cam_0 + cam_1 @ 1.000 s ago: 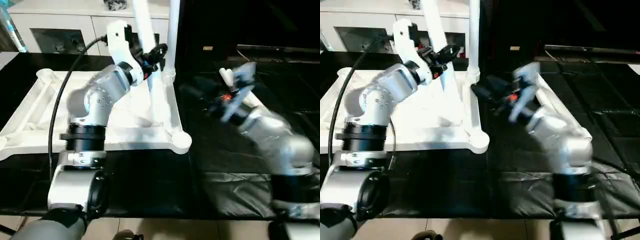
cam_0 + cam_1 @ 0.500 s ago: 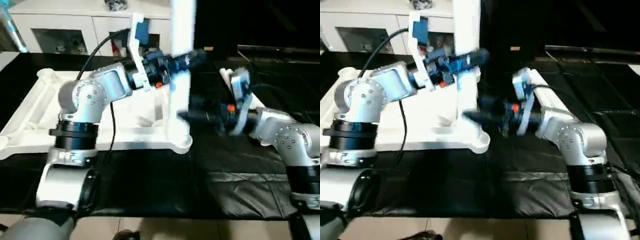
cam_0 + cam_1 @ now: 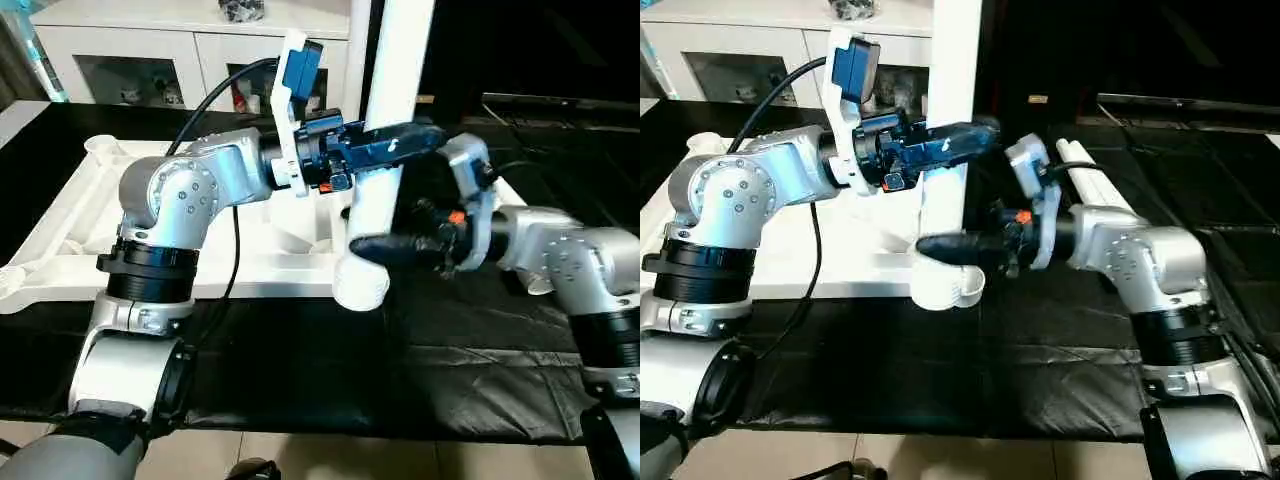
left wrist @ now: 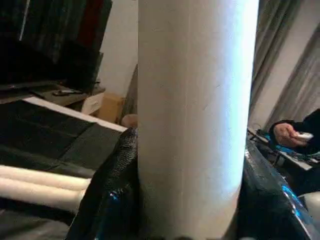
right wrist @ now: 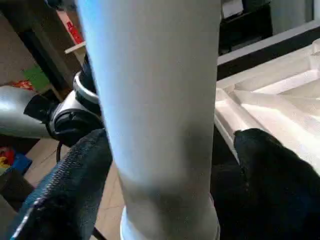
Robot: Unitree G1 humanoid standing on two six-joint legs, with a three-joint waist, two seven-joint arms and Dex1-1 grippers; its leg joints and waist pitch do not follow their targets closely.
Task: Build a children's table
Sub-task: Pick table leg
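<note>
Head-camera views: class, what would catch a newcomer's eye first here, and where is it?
First, the white table leg standing upright at centre, gripped by the left hand while the right hand straddles it lower down, fingers spread either side. Behind it to the left, the upturned table top lies ribbed side up on the black surface. Two more legs lie on the black mat by the right arm.

The upright leg (image 3: pixel 385 150) runs off the top edge, so its upper end is unseen. The left arm (image 3: pixel 190 195) hides part of the tabletop (image 3: pixel 60 225). Cabinet (image 3: pixel 150 60) contents are too small to tell.
</note>
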